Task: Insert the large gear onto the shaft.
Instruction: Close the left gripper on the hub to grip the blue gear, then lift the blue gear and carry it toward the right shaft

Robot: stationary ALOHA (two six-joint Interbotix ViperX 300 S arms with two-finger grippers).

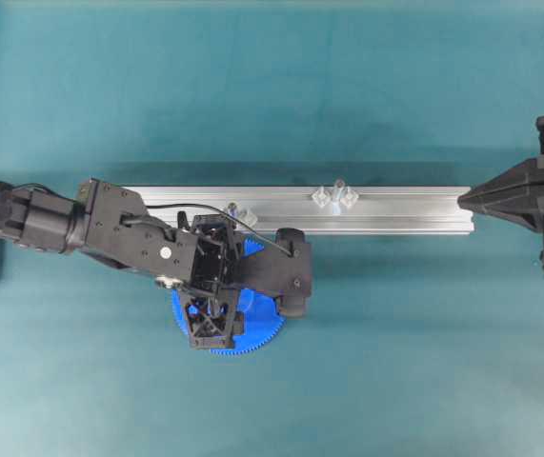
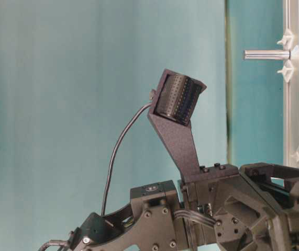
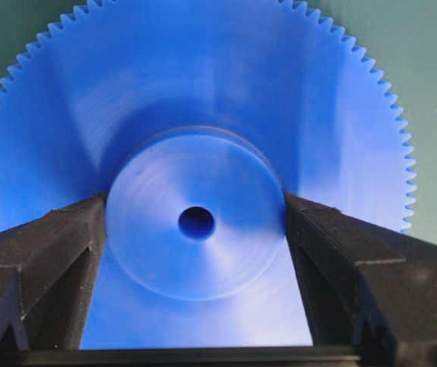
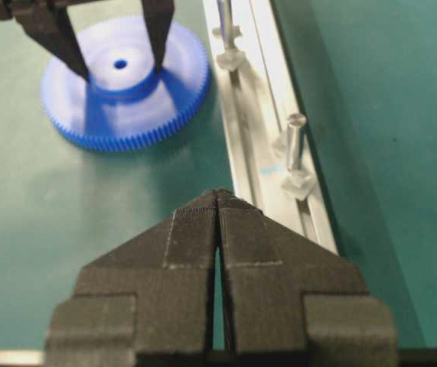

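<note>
We see left gripper (image 3: 195, 229) fingers pinching large gear (image 3: 195, 115) hub | right gripper (image 4: 218, 200) fingers pressed together.

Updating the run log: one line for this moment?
left tool: fingers flank large gear hub | gear: flat on table | shaft: bare | right tool: shut, idle

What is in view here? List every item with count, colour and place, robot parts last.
large gear: one, bright blue, flat on the table beside the rail.
shaft: one, pale silver, upright on the rail between two clear brackets.
second peg: one, greyish, on the rail nearer the gear, partly hidden.
rail: one, silver, across the middle of the table.
table: one, teal.
left gripper: one, black, over the gear, fingers against both sides of its hub.
right gripper: one, black, shut, off the rail's right end, holding nothing.
</note>
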